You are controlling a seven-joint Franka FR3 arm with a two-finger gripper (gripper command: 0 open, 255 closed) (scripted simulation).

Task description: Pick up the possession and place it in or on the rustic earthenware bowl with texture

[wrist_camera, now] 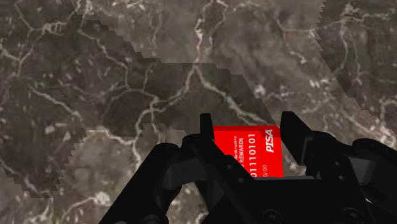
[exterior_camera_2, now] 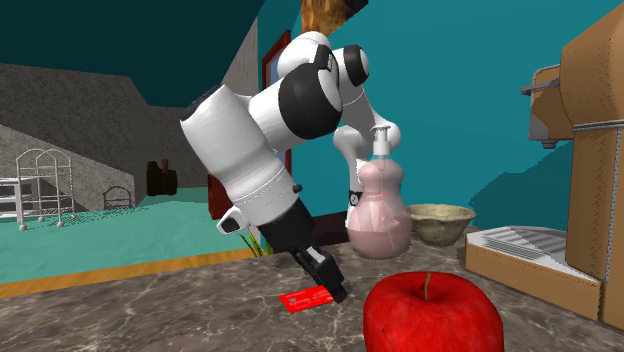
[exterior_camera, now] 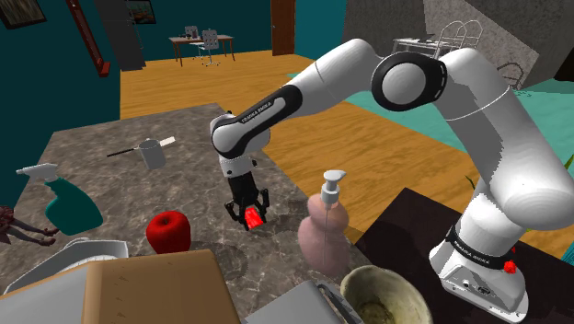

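A red card (wrist_camera: 247, 153) with white print sits between my black fingers, and my gripper (wrist_camera: 248, 130) is shut on it by its two side edges. In the shoulder view the gripper (exterior_camera: 250, 215) points down over the marble counter (exterior_camera: 110, 147) with the card (exterior_camera: 251, 218) at its tips. The second exterior view has the card (exterior_camera_2: 307, 299) tilted at the gripper (exterior_camera_2: 325, 296), low over the counter; I cannot tell whether it touches. The rough beige bowl (exterior_camera: 386, 296) stands near the arm's stand, behind a pink soap dispenser (exterior_camera: 327, 230). It also appears as the bowl (exterior_camera_2: 440, 221).
A red apple (exterior_camera: 168, 231) lies close beside the gripper toward the shoulder view's left. A teal spray bottle (exterior_camera: 70, 204) and a grey cup (exterior_camera: 153, 153) stand farther off. A brown box-like appliance (exterior_camera_2: 592, 170) with a metal tray (exterior_camera_2: 512, 243) stands near the bowl.
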